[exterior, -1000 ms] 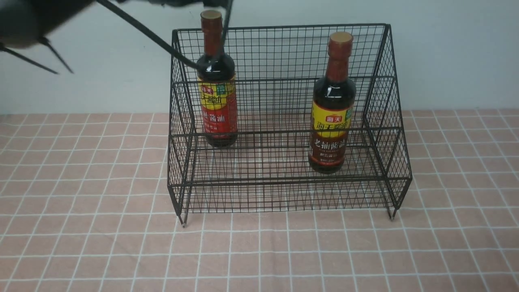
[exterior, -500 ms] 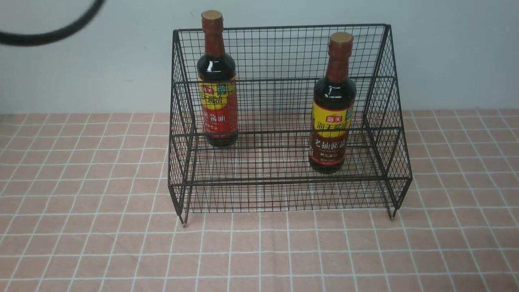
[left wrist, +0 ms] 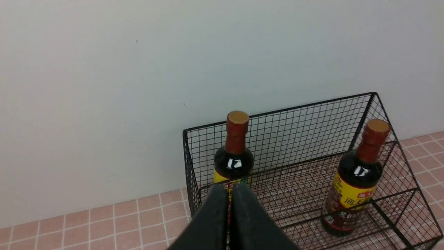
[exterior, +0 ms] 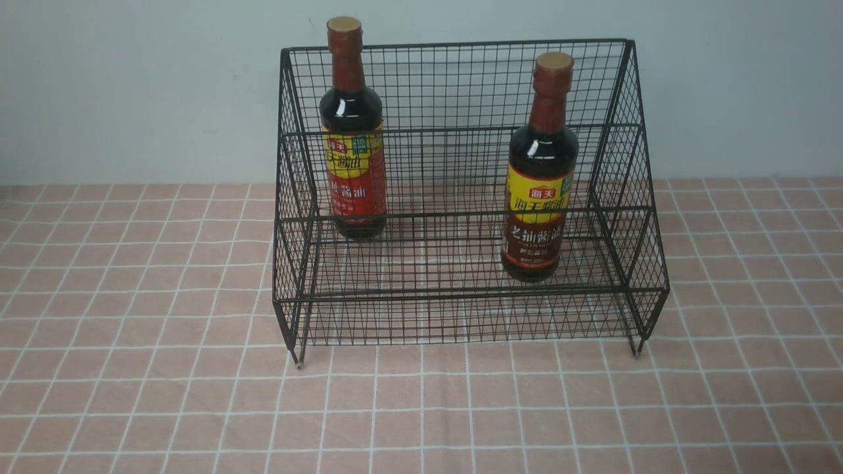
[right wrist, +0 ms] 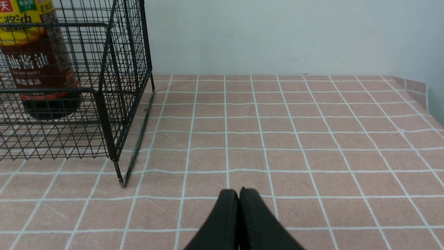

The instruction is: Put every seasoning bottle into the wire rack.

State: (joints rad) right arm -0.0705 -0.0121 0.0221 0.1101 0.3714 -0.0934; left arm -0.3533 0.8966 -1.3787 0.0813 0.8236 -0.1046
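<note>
Two seasoning bottles stand upright in the black wire rack (exterior: 461, 79). The yellow-and-red labelled bottle (exterior: 352, 131) is on the upper tier at the left. The yellow-and-brown labelled bottle (exterior: 541, 171) is on the lower tier at the right. Neither arm shows in the front view. In the left wrist view my left gripper (left wrist: 230, 189) is shut and empty, held above and in front of the rack (left wrist: 288, 114), apart from the left bottle (left wrist: 234, 152) and right bottle (left wrist: 355, 177). My right gripper (right wrist: 238, 192) is shut and empty over the cloth, right of the rack (right wrist: 114, 104).
A pink checked tablecloth (exterior: 164, 395) covers the table. A pale wall (exterior: 132, 99) stands right behind the rack. In the right wrist view the table's far right edge (right wrist: 416, 90) shows.
The left arm and its cable have pulled back up and left out of the front view. The bottles and rack have not moved.
</note>
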